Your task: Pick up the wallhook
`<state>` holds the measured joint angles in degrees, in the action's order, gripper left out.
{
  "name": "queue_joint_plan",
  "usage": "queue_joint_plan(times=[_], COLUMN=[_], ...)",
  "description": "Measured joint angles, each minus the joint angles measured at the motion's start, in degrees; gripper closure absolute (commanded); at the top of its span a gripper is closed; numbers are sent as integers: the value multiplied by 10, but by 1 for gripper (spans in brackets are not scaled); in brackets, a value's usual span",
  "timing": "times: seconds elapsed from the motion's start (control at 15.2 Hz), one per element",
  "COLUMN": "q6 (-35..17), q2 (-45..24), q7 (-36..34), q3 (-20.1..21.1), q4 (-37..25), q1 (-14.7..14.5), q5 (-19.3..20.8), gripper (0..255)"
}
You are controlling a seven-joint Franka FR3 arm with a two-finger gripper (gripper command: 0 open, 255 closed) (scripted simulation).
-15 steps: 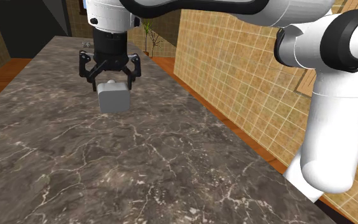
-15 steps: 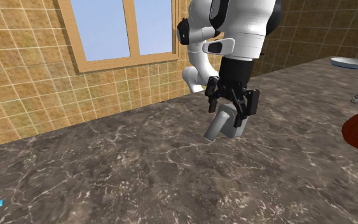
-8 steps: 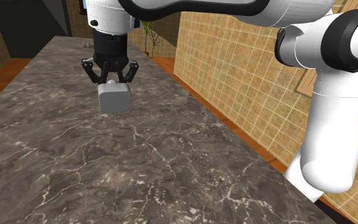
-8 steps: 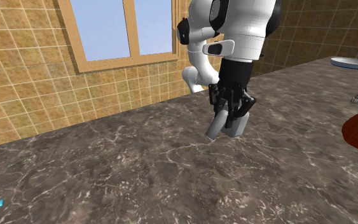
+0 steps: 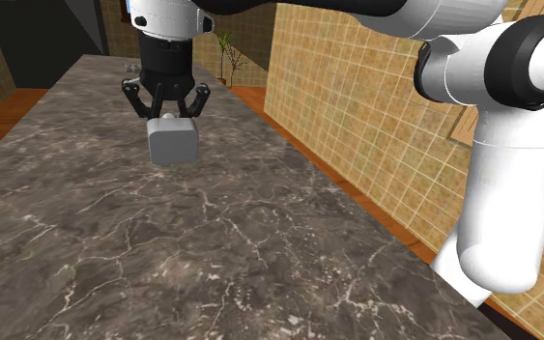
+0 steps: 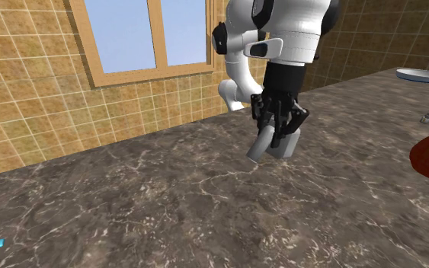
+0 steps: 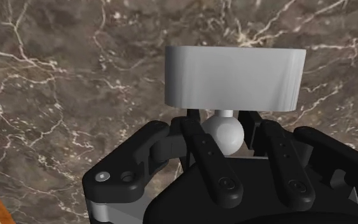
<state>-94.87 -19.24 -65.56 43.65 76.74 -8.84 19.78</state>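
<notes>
The black gripper (image 5: 167,118) clamps its fingers on the round knob of a grey wallhook (image 5: 173,143). Both are over the dark marbled worktop (image 5: 212,241), toward its far end.

Arm (image 5: 507,164) reaches fwd, gripper (image 5: 168,117) pts down, clamped shut.

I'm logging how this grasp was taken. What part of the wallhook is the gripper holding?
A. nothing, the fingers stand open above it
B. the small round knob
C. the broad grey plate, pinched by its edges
B: in the wrist view the gripper is shut on the round knob of the wallhook, whose broad plate sits beyond the fingertips.
</notes>
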Motion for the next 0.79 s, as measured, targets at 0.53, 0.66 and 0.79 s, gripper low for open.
queue_joint_plan(times=[0.53, 0.66, 0.79], q6=[74, 94, 112], q2=[-20, -31, -40], q7=[5, 6, 7], q3=[-1, -3, -4], q4=[-92, -121, -149], q1=[-27, -39, -50], q5=[14, 22, 29], gripper=[255, 255, 255])
